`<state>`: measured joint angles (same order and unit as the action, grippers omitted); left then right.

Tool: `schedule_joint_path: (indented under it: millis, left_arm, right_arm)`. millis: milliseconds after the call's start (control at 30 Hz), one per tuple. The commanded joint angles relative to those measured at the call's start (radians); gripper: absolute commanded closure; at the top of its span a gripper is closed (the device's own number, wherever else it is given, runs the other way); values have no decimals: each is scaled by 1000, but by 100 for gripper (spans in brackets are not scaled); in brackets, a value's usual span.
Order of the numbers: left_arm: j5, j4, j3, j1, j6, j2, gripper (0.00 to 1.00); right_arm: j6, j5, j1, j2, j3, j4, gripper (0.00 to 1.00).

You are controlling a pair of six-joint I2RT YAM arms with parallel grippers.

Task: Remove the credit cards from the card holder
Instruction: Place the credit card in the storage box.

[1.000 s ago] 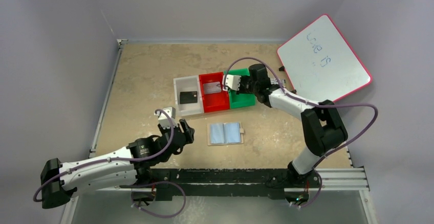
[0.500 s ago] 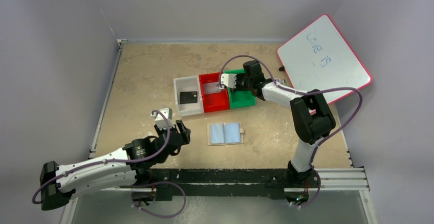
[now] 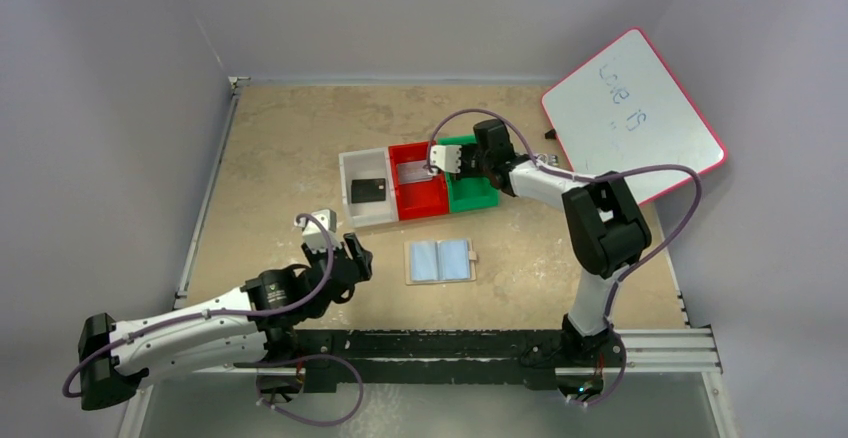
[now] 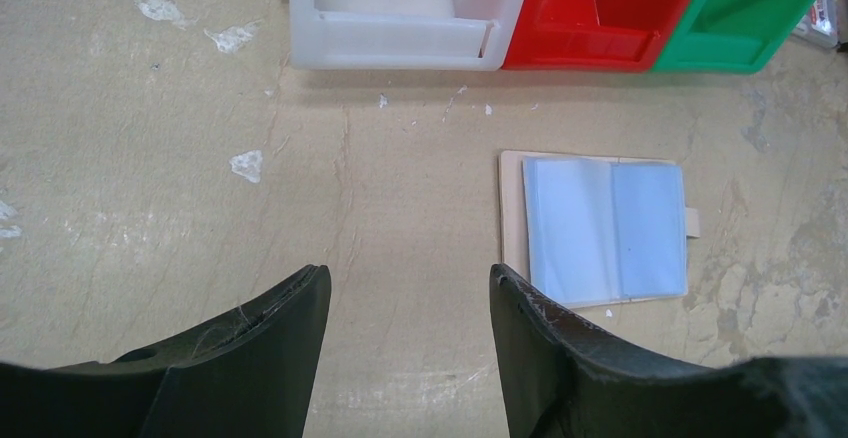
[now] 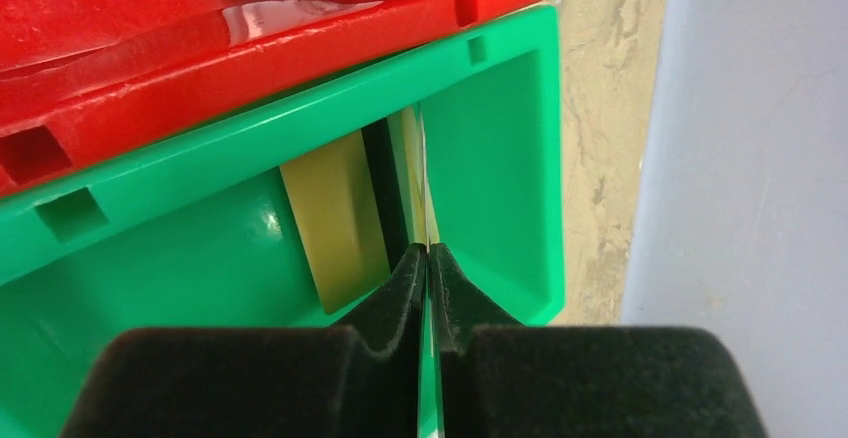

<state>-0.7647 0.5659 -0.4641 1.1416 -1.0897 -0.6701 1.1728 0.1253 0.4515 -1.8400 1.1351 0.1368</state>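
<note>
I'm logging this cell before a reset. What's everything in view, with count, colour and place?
table: one, beige, under everything
card holder: one, tan with light-blue pockets, lying open near the table's middle
white bin: one, left end of the bin row behind the holder
black card: one, inside the white bin
red bin: one, middle of the row
grey card: one, inside the red bin
green bin: one, right end of the row
held card: one, seen edge-on, upright inside the green bin
whiteboard: one, white with red rim, far right
left fingers: two, black, apart, empty, left of the card holder
right fingers: two, black, pinched on the held card
</note>
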Motion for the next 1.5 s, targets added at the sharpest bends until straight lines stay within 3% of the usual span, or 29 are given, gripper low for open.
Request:
schedule_joint_path:
  millis: [0,167,233,300,700,767,867,933,1033,1100,1133,1233,1333,1467]
  left_arm:
    - [-23,-14,-38,1,-13,-6,41]
    - [-19,-15,-35,1,-14,-12,41]
    - [-21,-7,-36,1,-15,-9,41]
    - [-22,-6,-34,1,-15,-4,41]
    - [-15,-13,-31,1,-19,-11,41]
    - [-14,-14,-31,1,-18,-15,41]
    - [-13,-13,-34,1,-18,-15,42]
    - [-14,-11,-33,1,-22,-12,42]
    - [-17,-18,-25,1,-28,-5,42]
    - [-15,-24,-21,1,-32,-5,42]
    - [-12,-25,-18,0,-33,-5,42]
    - [-8,-28,-17,0,-35,-5,42]
    - [-10,-26,-15,1,-37,-2,43]
    - [-12,-26,-12,1,-39,-5,43]
  right_arm:
    - [29,-8,-3,-26,56,28,93]
    - [30,-12,-3,-33,48,28,92]
    - [30,-10,-3,-18,37,31,86]
    - [26,-4,-3,5,28,39,74]
    - [-166,81,-3,167,5,-29,54]
    - [-311,55,-3,213,-28,59,50]
    - [-590,25,-5,284,-58,145,54]
    - [-879,-34,-5,325,-72,179,49]
    - [-1181,-39,-4,320,-46,46,62]
    - [-1309,-12,-5,279,-35,-42,87]
    - [-1355,-1,-5,261,-34,-75,94]
    - [-1430,-30,-5,231,-59,-106,97]
    - [-1481,-57,-5,221,-99,-74,95]
    - [-1492,-103,-5,139,-49,-128,100]
